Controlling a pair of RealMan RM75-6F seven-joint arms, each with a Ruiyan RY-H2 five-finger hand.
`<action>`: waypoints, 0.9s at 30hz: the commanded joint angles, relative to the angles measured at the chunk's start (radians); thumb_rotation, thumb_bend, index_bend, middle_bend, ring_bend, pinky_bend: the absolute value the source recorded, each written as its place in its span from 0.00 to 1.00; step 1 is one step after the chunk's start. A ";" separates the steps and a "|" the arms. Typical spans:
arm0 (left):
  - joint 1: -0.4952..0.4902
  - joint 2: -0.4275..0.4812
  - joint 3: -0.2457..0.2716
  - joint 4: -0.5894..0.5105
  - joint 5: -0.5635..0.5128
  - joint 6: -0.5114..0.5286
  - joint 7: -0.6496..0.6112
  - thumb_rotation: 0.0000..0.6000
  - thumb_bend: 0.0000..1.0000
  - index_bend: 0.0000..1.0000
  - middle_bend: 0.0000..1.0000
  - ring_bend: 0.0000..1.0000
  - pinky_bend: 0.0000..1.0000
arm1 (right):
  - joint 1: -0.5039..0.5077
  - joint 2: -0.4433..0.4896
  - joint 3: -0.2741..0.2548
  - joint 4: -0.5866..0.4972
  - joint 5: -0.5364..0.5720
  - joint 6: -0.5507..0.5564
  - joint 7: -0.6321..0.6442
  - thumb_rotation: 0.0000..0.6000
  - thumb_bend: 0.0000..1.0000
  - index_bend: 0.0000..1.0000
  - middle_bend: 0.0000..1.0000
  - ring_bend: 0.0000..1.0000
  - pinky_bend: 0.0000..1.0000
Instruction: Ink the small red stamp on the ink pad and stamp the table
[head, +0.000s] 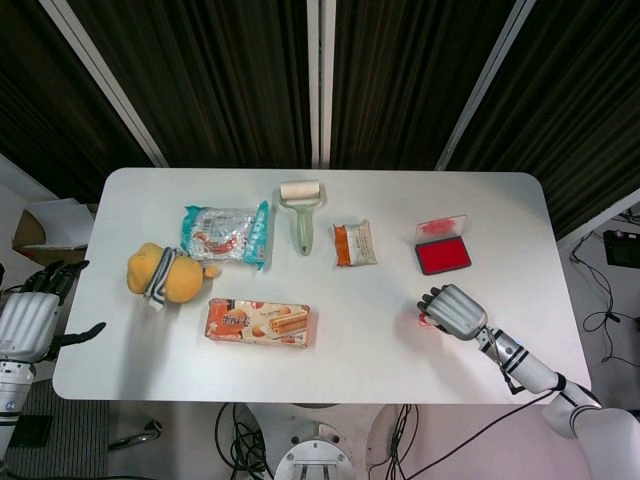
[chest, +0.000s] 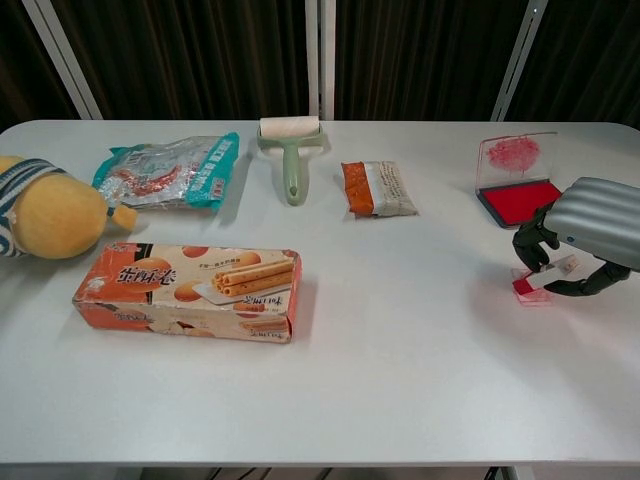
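The small red stamp (chest: 541, 279) lies tilted almost flat on the table, red base to the left over a faint red smudge. Its white upper end sits between the curled fingers and thumb of my right hand (chest: 592, 235). From the head view, the right hand (head: 455, 310) covers most of the stamp (head: 426, 320). The open ink pad (chest: 518, 200) with its red cushion and stained clear lid (chest: 514, 155) is just behind the hand, also seen as the ink pad (head: 443, 256) from above. My left hand (head: 32, 318) hangs off the table's left edge, fingers spread, holding nothing.
A biscuit box (head: 258, 322), a yellow plush toy (head: 161, 273), a teal snack bag (head: 226, 233), a green lint roller (head: 301, 214) and an orange-white packet (head: 354, 243) lie across the left and middle of the white table (head: 380, 350).
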 joint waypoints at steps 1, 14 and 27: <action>-0.001 0.001 0.000 0.001 0.003 0.000 -0.008 0.78 0.12 0.13 0.19 0.12 0.21 | 0.001 0.006 0.005 -0.006 0.005 0.004 0.007 1.00 0.35 0.66 0.57 0.55 0.74; -0.014 -0.006 0.001 0.005 0.007 -0.018 -0.014 0.77 0.12 0.13 0.19 0.12 0.21 | 0.116 0.181 0.142 -0.246 0.159 -0.185 0.002 1.00 0.38 0.68 0.58 0.55 0.74; -0.013 -0.006 0.007 0.018 0.006 -0.022 -0.028 0.78 0.12 0.13 0.19 0.12 0.21 | 0.294 0.249 0.301 -0.391 0.563 -0.743 -0.342 1.00 0.36 0.69 0.59 0.55 0.74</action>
